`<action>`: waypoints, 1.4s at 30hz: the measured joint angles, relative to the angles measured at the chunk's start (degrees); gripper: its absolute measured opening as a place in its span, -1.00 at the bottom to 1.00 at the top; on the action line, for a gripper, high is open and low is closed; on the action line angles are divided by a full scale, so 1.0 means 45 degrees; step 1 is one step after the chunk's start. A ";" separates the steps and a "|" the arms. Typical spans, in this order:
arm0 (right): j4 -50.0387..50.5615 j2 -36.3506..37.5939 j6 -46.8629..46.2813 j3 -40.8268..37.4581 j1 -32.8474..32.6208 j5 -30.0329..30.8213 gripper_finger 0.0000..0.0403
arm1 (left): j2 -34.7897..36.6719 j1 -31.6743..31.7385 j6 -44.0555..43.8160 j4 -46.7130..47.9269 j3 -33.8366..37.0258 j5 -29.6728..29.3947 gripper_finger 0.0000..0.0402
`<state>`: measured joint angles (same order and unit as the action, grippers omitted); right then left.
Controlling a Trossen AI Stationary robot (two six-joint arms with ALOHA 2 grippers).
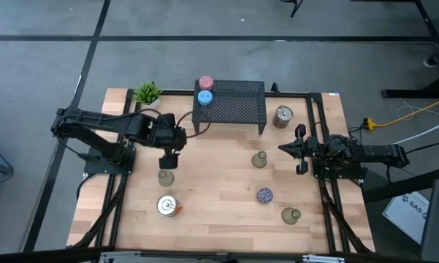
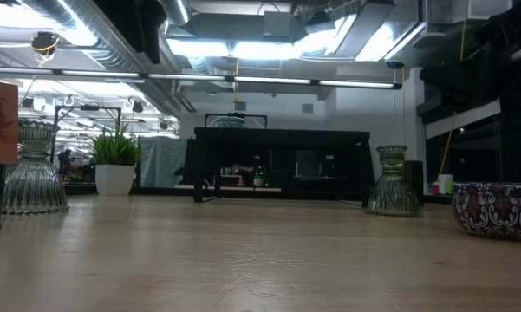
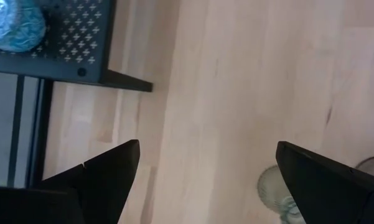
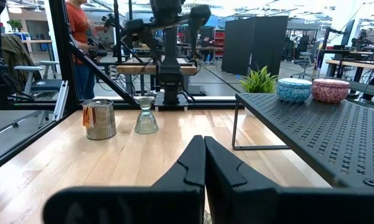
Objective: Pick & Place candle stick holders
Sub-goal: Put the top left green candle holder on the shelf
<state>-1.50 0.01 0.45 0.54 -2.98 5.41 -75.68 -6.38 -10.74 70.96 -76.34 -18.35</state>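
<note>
A pink holder (image 1: 206, 83) and a light blue holder (image 1: 204, 98) stand on the black mesh rack (image 1: 234, 108). On the table stand a shiny silver holder (image 1: 282, 115), two olive-grey glass holders (image 1: 259, 159) (image 1: 166, 177), a speckled dark blue one (image 1: 264, 195), another olive-grey one (image 1: 291, 215) and a silver one with orange (image 1: 167, 206). My left gripper (image 1: 169, 158) is open and empty above the table, just short of the left glass holder (image 3: 277, 193). My right gripper (image 1: 285, 148) is shut and empty at the table's right side.
A small green potted plant (image 1: 147, 93) stands at the far left corner beside the rack. Black frame rails (image 1: 318, 131) run along the table's sides. Bare wood lies in the middle of the table (image 1: 215, 172). A person (image 4: 81, 43) stands in the room beyond the table.
</note>
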 joint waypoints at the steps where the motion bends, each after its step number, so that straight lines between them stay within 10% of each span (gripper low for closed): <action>1: 0.0000 0.0000 0.0000 0.0000 0.0004 0.0000 -1.00 | 0.0000 0.0116 0.0041 0.0000 0.0000 0.0000 0.87; 42: 0.0002 0.0000 -0.0003 0.0000 0.0000 0.0000 -1.00 | 0.0160 0.0735 0.0198 0.0116 0.0000 0.1295 0.87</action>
<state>-1.49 0.01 0.44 0.54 -2.98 5.41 -74.96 -3.07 -9.85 71.48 -76.34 -12.52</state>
